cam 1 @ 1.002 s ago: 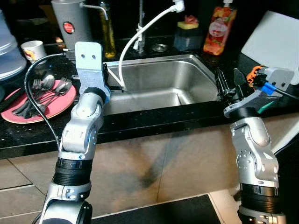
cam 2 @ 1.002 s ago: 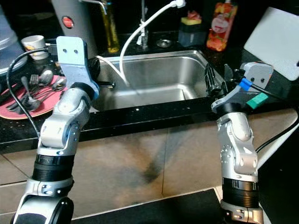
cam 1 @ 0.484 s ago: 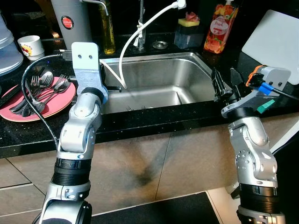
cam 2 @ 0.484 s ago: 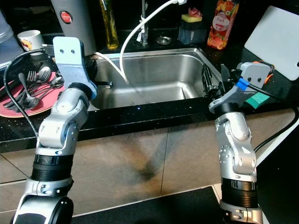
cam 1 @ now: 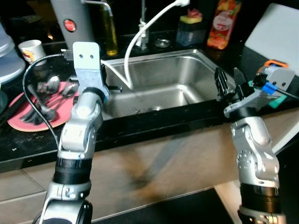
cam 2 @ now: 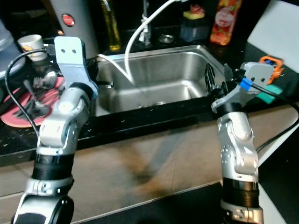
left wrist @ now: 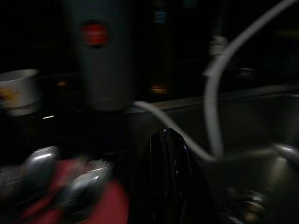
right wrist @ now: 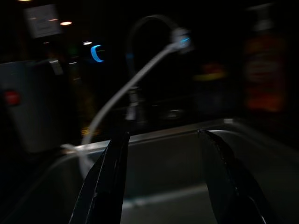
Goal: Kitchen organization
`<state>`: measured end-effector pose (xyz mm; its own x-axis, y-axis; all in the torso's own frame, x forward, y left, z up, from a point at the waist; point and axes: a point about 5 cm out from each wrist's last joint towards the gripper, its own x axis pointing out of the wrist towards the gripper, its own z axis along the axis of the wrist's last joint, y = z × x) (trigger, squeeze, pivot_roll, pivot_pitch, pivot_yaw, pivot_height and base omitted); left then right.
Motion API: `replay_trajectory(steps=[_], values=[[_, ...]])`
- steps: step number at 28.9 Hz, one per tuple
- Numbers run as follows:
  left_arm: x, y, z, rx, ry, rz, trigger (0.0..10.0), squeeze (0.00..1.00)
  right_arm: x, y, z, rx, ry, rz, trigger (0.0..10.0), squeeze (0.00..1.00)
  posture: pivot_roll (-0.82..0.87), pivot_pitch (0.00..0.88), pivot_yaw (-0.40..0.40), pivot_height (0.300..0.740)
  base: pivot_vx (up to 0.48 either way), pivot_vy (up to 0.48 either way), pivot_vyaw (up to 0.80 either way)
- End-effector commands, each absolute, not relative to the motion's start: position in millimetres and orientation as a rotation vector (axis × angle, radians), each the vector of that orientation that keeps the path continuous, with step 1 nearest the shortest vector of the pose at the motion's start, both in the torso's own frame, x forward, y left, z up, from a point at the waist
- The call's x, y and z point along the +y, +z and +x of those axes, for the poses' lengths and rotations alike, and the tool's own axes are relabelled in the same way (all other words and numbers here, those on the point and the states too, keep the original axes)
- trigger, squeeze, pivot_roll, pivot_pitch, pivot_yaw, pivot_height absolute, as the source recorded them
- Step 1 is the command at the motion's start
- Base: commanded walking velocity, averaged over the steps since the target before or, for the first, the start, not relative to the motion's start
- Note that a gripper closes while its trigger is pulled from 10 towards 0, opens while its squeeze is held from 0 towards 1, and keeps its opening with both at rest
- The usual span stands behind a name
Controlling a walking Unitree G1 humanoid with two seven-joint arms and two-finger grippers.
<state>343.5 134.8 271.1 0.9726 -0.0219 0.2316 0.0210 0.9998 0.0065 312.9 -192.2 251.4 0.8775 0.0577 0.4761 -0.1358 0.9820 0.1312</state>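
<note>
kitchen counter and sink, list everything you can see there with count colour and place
sink: 1, steel, middle of the black counter
hose: 1, white, curving from the tap into the sink
plate: 1, red, counter left of the sink
cutlery: several pieces, silver, on the plate
cup: 1, white, behind the plate
canister: 1, grey with a red dot, back left
oil bottle: 1, yellow, beside the canister
soap bottle: 1, orange-red, back right
board: 1, white, far right
left gripper: shut, at the sink's left edge
right gripper: open, at the sink's right edge

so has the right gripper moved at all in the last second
Yes. The right gripper hovers open beside the sink's right rim, but it has shifted slightly in the last second.
</note>
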Motion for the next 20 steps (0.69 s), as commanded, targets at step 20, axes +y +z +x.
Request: replay_trajectory(steps=[20], values=[[208.6,270.6,346.2,0.070,0.137,0.088,10.0,0.00,-180.4,266.3,316.7,-0.496,0.236,0.078,10.0,0.00,0.08,0.037,0.002,0.740,0.000,0.000,0.00]])
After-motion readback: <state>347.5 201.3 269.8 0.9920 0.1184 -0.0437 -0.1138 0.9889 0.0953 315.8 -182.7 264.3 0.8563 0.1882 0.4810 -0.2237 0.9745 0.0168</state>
